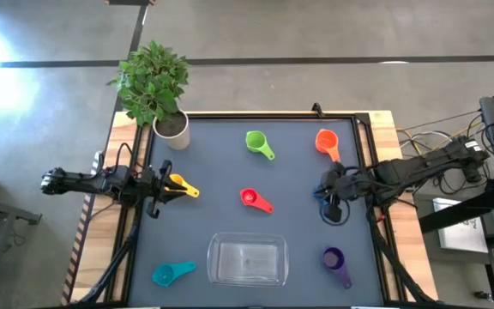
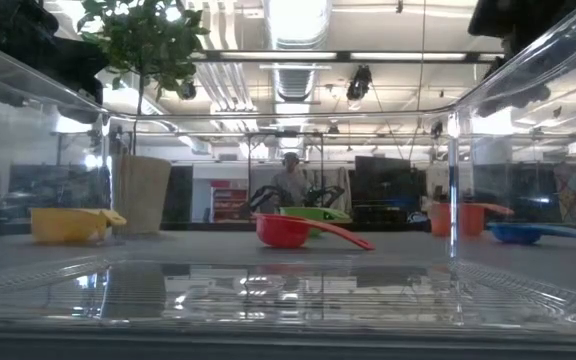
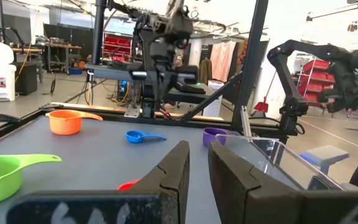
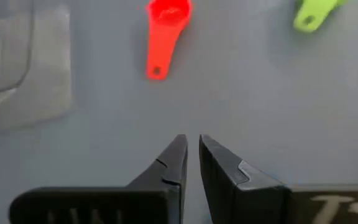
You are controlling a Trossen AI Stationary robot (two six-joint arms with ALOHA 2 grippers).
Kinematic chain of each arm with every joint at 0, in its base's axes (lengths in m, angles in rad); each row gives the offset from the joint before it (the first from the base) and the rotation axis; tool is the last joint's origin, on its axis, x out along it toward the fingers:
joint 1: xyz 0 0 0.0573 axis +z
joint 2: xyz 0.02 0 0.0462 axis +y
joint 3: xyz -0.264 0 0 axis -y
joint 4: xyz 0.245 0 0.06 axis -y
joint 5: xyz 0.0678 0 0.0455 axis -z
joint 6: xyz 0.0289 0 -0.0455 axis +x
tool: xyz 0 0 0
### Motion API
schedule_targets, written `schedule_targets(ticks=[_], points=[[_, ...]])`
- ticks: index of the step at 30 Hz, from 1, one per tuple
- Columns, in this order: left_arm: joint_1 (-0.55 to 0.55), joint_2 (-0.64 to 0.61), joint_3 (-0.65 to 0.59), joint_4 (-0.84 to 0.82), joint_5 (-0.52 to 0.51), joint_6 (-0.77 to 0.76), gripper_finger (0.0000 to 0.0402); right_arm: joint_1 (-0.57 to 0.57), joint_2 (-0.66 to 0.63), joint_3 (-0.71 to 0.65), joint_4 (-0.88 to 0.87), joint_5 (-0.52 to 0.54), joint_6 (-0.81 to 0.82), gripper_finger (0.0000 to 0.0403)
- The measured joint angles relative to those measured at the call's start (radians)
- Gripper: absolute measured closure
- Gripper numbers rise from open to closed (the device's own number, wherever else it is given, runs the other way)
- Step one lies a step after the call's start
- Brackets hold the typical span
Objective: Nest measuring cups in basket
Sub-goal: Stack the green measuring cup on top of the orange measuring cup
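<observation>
The clear basket point(image 1: 247, 260) stands near the table's near edge; the low view looks through its walls point(image 2: 454, 190). Seven cups lie apart on the grey mat: green point(image 1: 258, 142), orange point(image 1: 326, 142), yellow point(image 1: 181, 184), red point(image 1: 254, 199), teal point(image 1: 171, 273), purple point(image 1: 335, 264) and blue point(image 1: 333, 212). My left gripper point(image 1: 163, 184) hovers at the mat's left side, just beside the yellow cup, fingers slightly open and empty point(image 3: 199, 165). My right gripper point(image 1: 326, 190) hangs over the right side, above the blue cup, shut and empty point(image 4: 192, 146), looking toward the red cup point(image 4: 163, 28).
A white pot with a green plant point(image 1: 168, 124) stands at the mat's far left corner. Black rails point(image 1: 369, 163) frame the mat. Open mat lies between the red cup and the basket. A person point(image 2: 290, 180) stands far off in the room.
</observation>
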Motion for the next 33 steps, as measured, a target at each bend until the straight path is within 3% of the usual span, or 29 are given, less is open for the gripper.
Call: schedule_targets(ticks=[8,13,18,25,33], points=[[0.0,0.0,0.0,0.0,0.0,0.0,0.0361,0.087,0.114,0.052,-0.028,-0.016,0.028,0.0369],[0.0,0.0,0.0,0.0,0.0,0.0,0.0361,0.068,0.186,0.097,-0.05,-0.018,-0.076,0.0357],[0.0,0.0,0.0,0.0,0.0,0.0,0.0361,-0.022,0.263,0.188,-0.147,-0.015,-0.154,0.03],[0.0,0.0,0.0,0.0,0.0,0.0,0.0361,-0.172,0.357,0.309,-0.104,-0.012,-0.356,0.0217],[0.0,0.0,0.0,0.0,0.0,0.0,0.0361,-0.435,0.48,0.37,0.075,-0.094,-0.529,0.0195]])
